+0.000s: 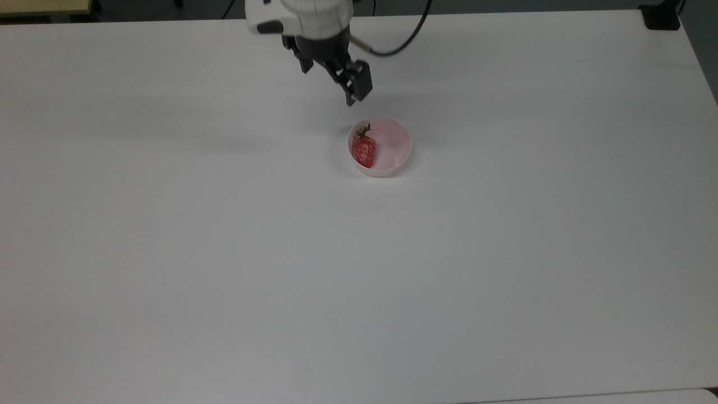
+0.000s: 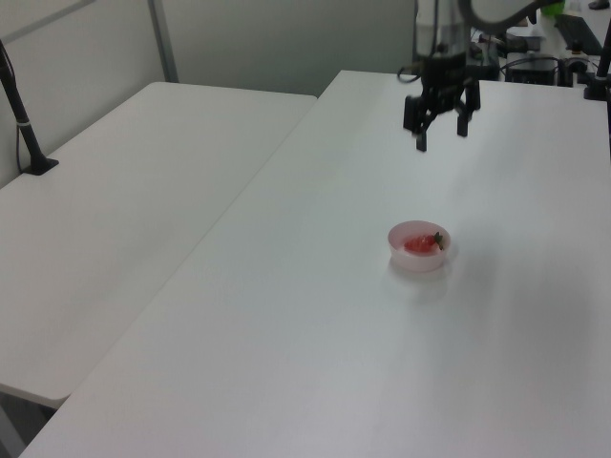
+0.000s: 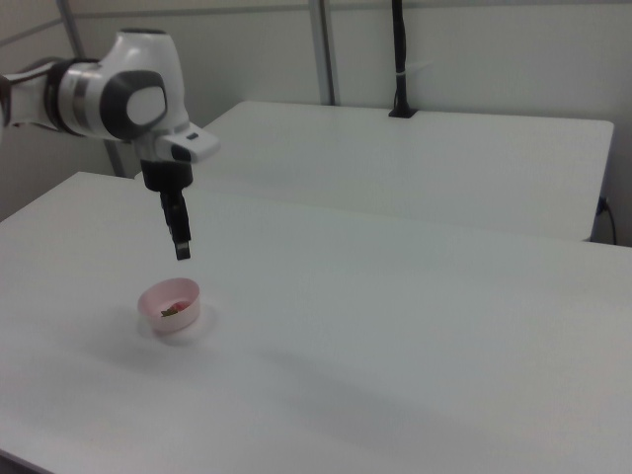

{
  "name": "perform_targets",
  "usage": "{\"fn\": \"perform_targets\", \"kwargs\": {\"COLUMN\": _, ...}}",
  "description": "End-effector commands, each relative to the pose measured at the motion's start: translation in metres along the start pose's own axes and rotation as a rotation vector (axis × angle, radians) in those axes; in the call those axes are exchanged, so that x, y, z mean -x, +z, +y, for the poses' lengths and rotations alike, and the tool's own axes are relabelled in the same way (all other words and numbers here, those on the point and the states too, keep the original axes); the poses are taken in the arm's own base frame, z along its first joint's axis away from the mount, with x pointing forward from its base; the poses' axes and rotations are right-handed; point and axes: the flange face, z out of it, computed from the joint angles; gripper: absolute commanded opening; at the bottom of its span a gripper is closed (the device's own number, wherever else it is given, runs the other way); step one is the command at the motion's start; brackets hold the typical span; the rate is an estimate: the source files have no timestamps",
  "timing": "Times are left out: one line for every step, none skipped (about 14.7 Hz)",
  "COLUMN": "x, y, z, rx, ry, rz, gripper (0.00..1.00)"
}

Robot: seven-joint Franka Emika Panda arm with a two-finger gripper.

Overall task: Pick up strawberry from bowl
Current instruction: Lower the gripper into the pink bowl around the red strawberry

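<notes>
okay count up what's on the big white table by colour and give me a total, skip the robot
Red: 1, the strawberry, lying in the bowl
Pale pink: 1, the bowl
Total: 2

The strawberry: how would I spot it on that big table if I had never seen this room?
Look at the wide white table and find the small pale pink bowl, just below the black gripper in the top view. The strawberry lies inside it, against the wall on the top view's left. It is glossy red with a dark green stem.
</notes>
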Motion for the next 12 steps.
{"fn": "perform_targets", "kwargs": {"x": -0.006, "y": 0.045, "z": -0.028, "rx": -0.021, "ry": 0.183, "rz": -0.022, "gripper": 1.00}}
{"fn": "perform_targets", "kwargs": {"x": -0.010, "y": 0.060, "z": -0.033, "rx": -0.018, "ry": 0.233, "rz": -0.025, "gripper": 1.00}}
{"fn": "perform_targets", "kwargs": {"x": -0.005, "y": 0.074, "z": -0.044, "rx": -0.006, "ry": 0.242, "rz": -0.030, "gripper": 1.00}}
{"fn": "perform_targets", "kwargs": {"x": 0.002, "y": 0.091, "z": -0.053, "rx": 0.013, "ry": 0.235, "rz": -0.042, "gripper": 1.00}}
{"fn": "perform_targets", "kwargs": {"x": 0.006, "y": 0.104, "z": -0.060, "rx": 0.018, "ry": 0.224, "rz": -0.041, "gripper": 1.00}}
{"fn": "perform_targets", "kwargs": {"x": 0.013, "y": 0.114, "z": -0.066, "rx": 0.017, "ry": 0.210, "rz": -0.039, "gripper": 0.98}}
{"fn": "perform_targets", "kwargs": {"x": 0.019, "y": 0.120, "z": -0.068, "rx": 0.021, "ry": 0.201, "rz": -0.042, "gripper": 0.91}}
{"fn": "perform_targets", "kwargs": {"x": 0.019, "y": 0.122, "z": -0.068, "rx": 0.024, "ry": 0.199, "rz": -0.044, "gripper": 0.83}}
{"fn": "perform_targets", "kwargs": {"x": 0.020, "y": 0.124, "z": -0.069, "rx": 0.026, "ry": 0.197, "rz": -0.046, "gripper": 0.79}}
{"fn": "perform_targets", "kwargs": {"x": 0.020, "y": 0.126, "z": -0.070, "rx": 0.023, "ry": 0.195, "rz": -0.044, "gripper": 0.73}}
{"fn": "perform_targets", "kwargs": {"x": 0.018, "y": 0.129, "z": -0.072, "rx": 0.014, "ry": 0.196, "rz": -0.039, "gripper": 0.67}}
{"fn": "perform_targets", "kwargs": {"x": 0.017, "y": 0.131, "z": -0.073, "rx": 0.008, "ry": 0.196, "rz": -0.035, "gripper": 0.67}}
